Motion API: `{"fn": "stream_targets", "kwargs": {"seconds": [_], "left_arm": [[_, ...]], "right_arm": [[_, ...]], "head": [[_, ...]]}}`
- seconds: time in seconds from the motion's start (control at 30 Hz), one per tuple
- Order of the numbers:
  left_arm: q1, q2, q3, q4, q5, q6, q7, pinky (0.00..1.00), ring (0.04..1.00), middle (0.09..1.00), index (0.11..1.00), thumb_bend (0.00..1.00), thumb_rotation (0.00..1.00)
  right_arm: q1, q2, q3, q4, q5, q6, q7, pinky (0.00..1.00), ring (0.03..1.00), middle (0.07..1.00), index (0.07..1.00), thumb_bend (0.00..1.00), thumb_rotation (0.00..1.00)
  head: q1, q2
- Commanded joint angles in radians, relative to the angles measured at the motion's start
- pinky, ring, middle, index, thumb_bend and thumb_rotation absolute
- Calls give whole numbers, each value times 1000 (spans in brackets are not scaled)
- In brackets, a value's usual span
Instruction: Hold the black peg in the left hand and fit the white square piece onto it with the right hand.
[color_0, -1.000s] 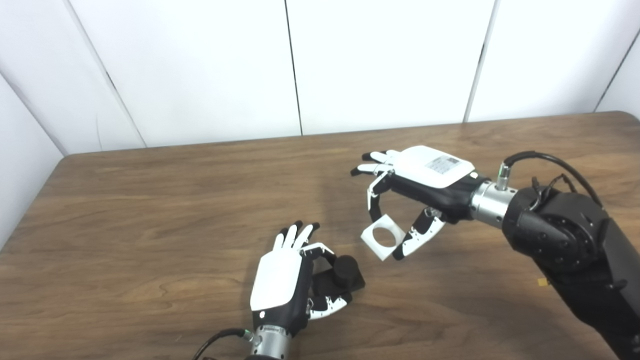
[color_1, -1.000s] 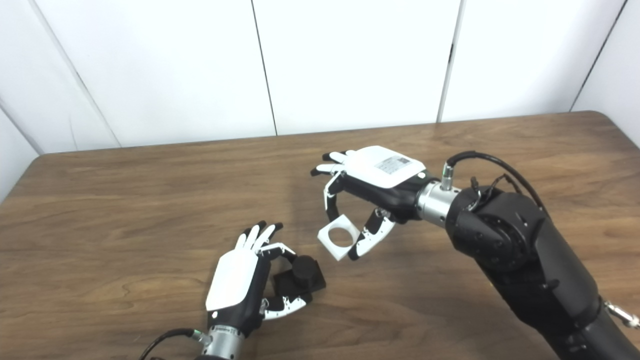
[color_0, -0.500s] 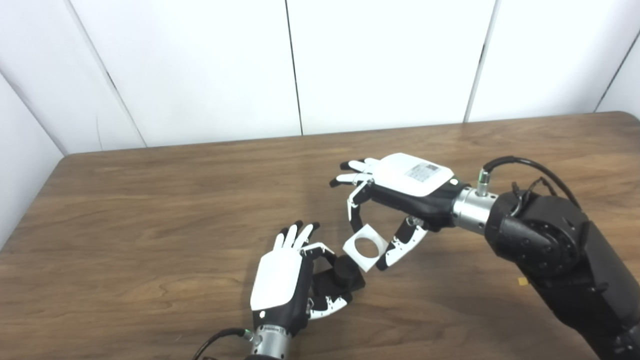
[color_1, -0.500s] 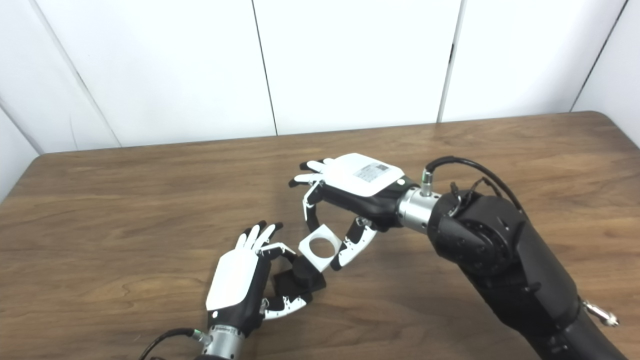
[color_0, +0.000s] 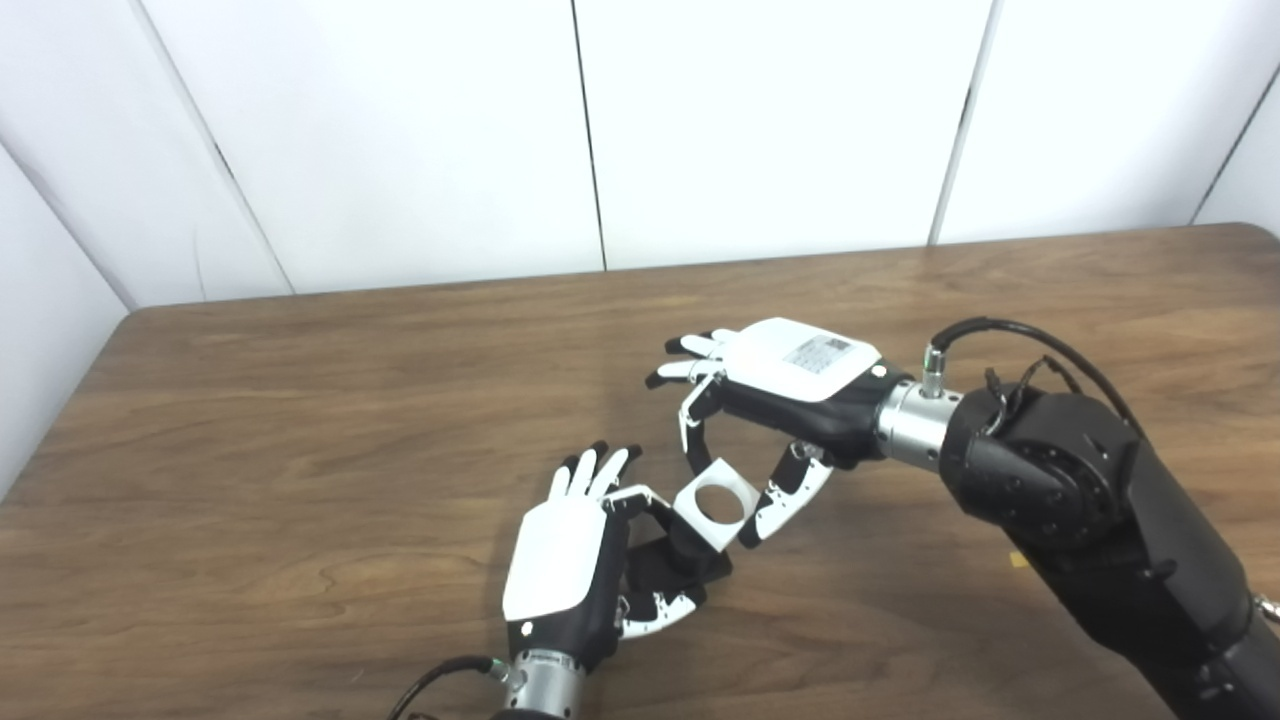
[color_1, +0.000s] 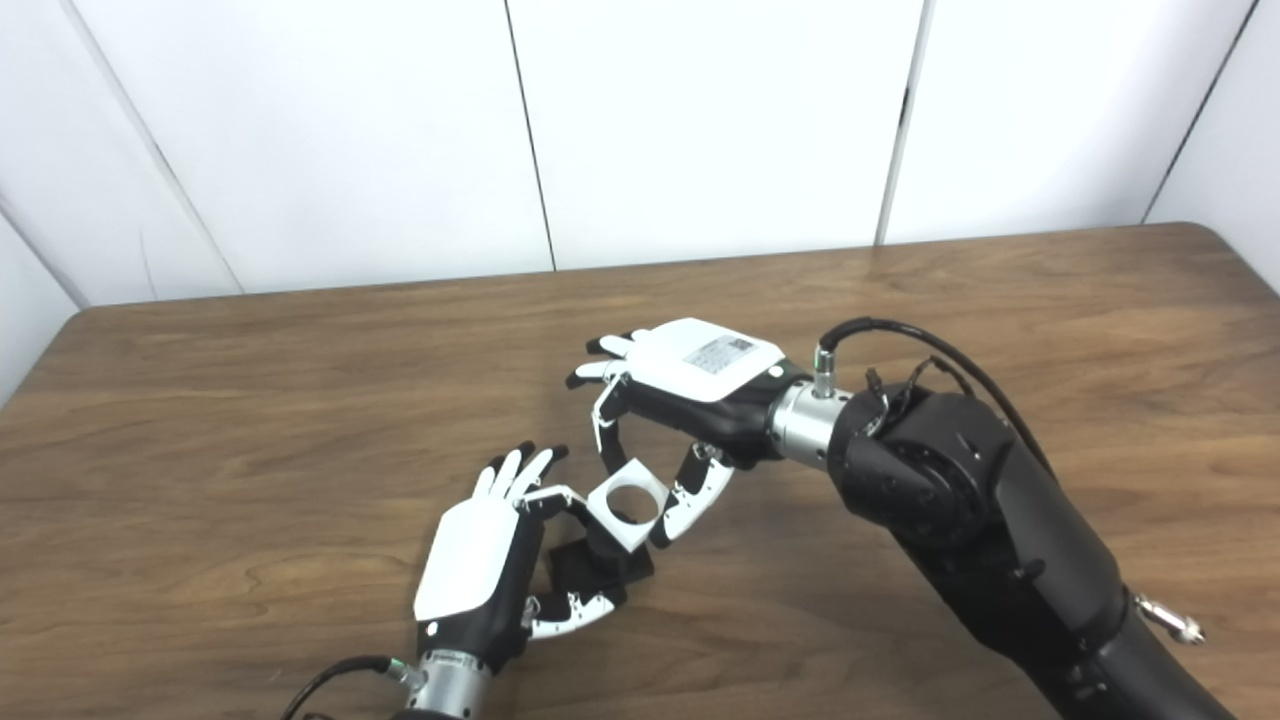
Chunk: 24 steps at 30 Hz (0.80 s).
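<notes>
The white square piece (color_0: 714, 505), probably light, stiff and slick, is pinched at opposite edges by the right hand (color_0: 775, 385) just above the black peg (color_0: 690, 560), which is gripped by the left hand (color_0: 570, 575) near the table's (color_0: 300, 400) front edge.

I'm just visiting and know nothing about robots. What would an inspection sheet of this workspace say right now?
Surface: brown wooden table, wood grain showing.
Job's things: black peg on its square base, gripped by the left hand; white square piece with a round hole, pinched by the right hand, tilted just above the peg, not yet seated.
Clutter: one small yellow speck on the table near the right arm.
Hands: both closed on their parts.
Cables: black cable looping at the right wrist; another at the left wrist.
Surroundings: white wall panels behind the table.
</notes>
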Motion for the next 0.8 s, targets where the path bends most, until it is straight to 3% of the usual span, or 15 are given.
{"fn": "stream_targets", "kwargs": {"seconds": [0.0, 0.77], "left_arm": [[9, -8, -14, 22, 12, 2, -22, 1000, 993, 934, 494, 506, 85], [5, -25, -19, 28, 20, 9, -13, 1000, 991, 935, 494, 506, 86]], "right_arm": [[-31, 9, -7, 0, 2, -27, -21, 1000, 1000, 927, 491, 519, 162], [3, 20, -3, 20, 11, -45, -24, 1000, 1000, 932, 491, 518, 161]], "head": [[1, 1], [16, 7]]}}
